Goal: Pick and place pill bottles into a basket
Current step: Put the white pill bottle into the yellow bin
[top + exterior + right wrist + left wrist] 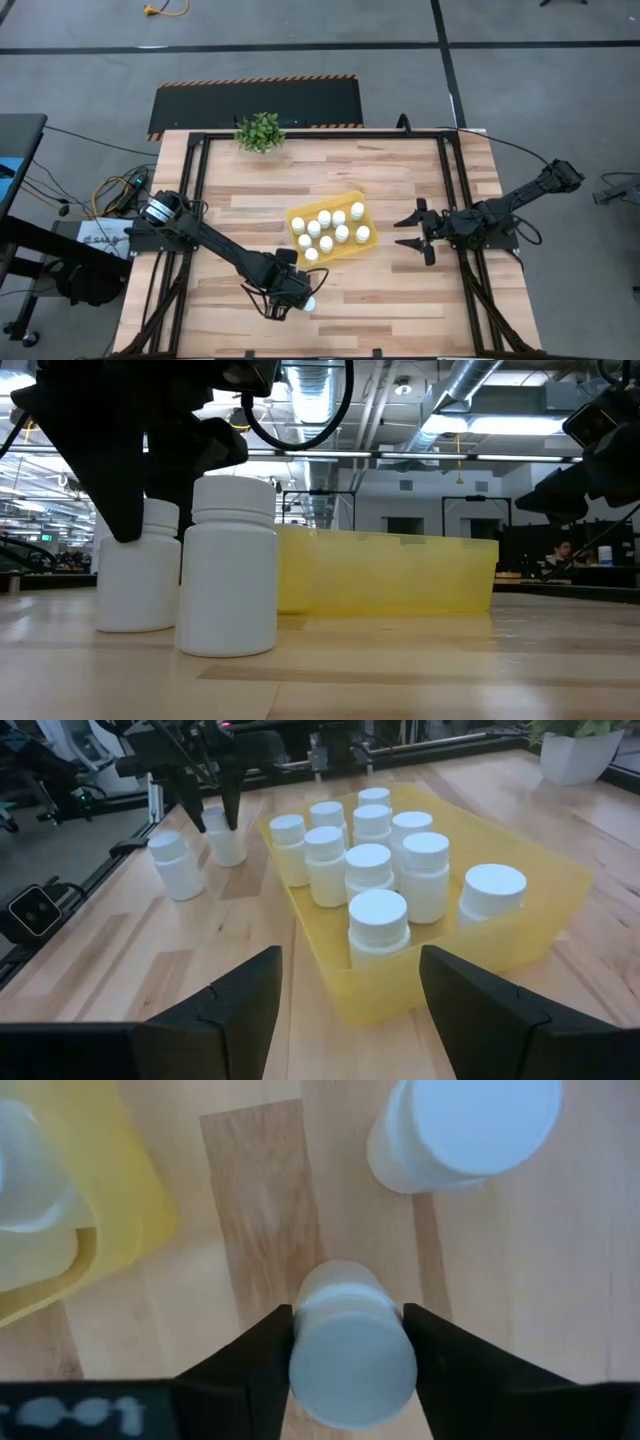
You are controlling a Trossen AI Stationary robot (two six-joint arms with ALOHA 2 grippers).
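Observation:
My left gripper (297, 292) is near the table's front edge, in front of the yellow basket (357, 243), and is part open around one white pill bottle (350, 1370). A second loose bottle (465, 1125) stands on its base beside it on the wood; it also shows in the low view (235, 565). The basket holds several upright white bottles (370, 865). My right gripper (412, 232) is open and empty just right of the basket, its fingers pointing at the basket. My left gripper has the bottle between its two fingers, one on each side of the cap and upper body (300, 1350). The fingers (120, 490) come down from above. The bottle stands upright with its base on the table (135, 622).
A small green potted plant (261, 131) stands at the table's far edge. Black frame rails (455, 200) run along the table's left and right sides. Bare wood lies in front of and behind the basket.

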